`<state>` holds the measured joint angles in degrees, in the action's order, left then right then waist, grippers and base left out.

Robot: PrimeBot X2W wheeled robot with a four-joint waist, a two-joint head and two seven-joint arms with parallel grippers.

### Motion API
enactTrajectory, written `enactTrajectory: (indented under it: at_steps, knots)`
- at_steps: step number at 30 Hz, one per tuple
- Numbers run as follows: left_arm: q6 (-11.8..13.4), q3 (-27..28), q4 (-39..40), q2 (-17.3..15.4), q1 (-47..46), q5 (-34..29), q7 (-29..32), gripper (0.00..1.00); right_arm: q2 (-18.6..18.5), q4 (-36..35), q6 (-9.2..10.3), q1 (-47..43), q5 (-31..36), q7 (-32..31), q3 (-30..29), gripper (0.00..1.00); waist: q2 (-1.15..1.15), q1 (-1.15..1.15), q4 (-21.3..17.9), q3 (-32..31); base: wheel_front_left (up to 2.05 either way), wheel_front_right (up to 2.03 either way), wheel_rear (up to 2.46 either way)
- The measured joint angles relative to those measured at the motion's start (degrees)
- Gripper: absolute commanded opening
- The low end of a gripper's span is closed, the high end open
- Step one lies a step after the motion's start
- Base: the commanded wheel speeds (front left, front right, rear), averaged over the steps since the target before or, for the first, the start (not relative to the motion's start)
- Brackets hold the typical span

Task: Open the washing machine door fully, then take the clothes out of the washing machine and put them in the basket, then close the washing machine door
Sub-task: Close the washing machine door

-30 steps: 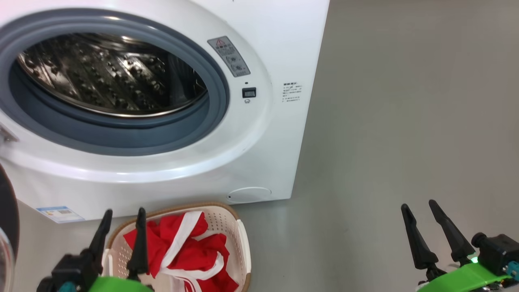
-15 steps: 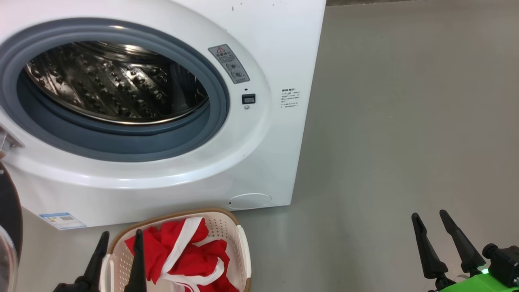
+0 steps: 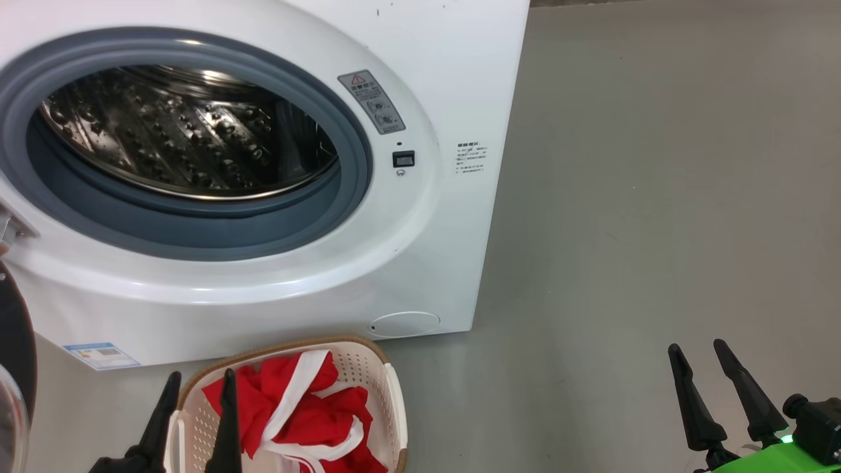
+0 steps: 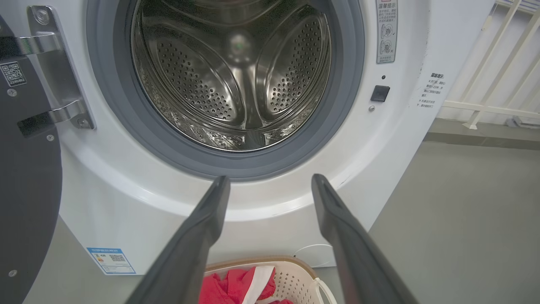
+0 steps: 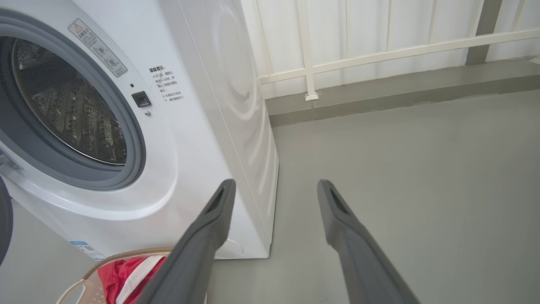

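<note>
The white washing machine point(image 3: 420, 249) stands with its steel drum point(image 3: 184, 144) showing bare metal, no fabric in sight. The washing machine door point(image 4: 25, 190) hangs swung open at the left on its metal hinge; its dark rim point(image 3: 14, 341) shows at the head view's left edge. The basket point(image 3: 387, 401) sits on the floor in front of the machine, holding the red and white clothes point(image 3: 295, 407). My left gripper point(image 3: 201, 378) is open above the basket's left side, fingers pointing at the drum point(image 4: 236, 76). My right gripper point(image 3: 696, 347) is open over bare floor to the right.
Grey floor point(image 3: 657, 197) stretches to the right of the machine. A white railing point(image 5: 308, 50) runs along the back behind it. The door's metal hinge point(image 4: 59, 71) juts out at the left of the opening.
The head view has tilted slightly. Both grippers sit lower in the picture than a second ago, the left one more. Basket, clothes and door are unmoved.
</note>
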<state>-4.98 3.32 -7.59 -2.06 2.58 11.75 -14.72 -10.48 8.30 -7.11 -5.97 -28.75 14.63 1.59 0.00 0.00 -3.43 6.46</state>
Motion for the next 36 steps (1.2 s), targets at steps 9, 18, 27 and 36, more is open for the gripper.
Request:
enactTrajectory:
  at_steps: [9,18,27,36]
  knots:
    - [0.1,-0.1,-0.1,0.0,-0.1,0.0,0.0,1.0,0.0,0.0,0.0,0.1,0.0,0.0,0.0,1.0,0.0,0.0,0.2,0.3,-0.38,0.38,0.0]
    - [0.1,-0.1,-0.2,0.0,-0.1,0.0,0.0,1.0,0.0,0.0,0.0,0.1,0.0,0.0,0.0,1.0,0.0,0.0,0.3,0.3,-1.17,1.17,0.0]
    - [0.1,-0.1,-0.2,0.0,-0.1,0.1,0.0,1.0,0.0,-0.1,0.0,0.1,0.0,0.0,0.0,1.0,0.0,0.0,0.6,0.6,-1.15,1.15,0.0]
    - [0.1,-0.2,-0.6,0.0,-0.1,0.4,0.0,1.0,0.1,-0.1,0.0,0.1,0.0,0.0,0.1,1.0,0.0,0.0,0.6,0.2,-0.4,0.4,0.0]
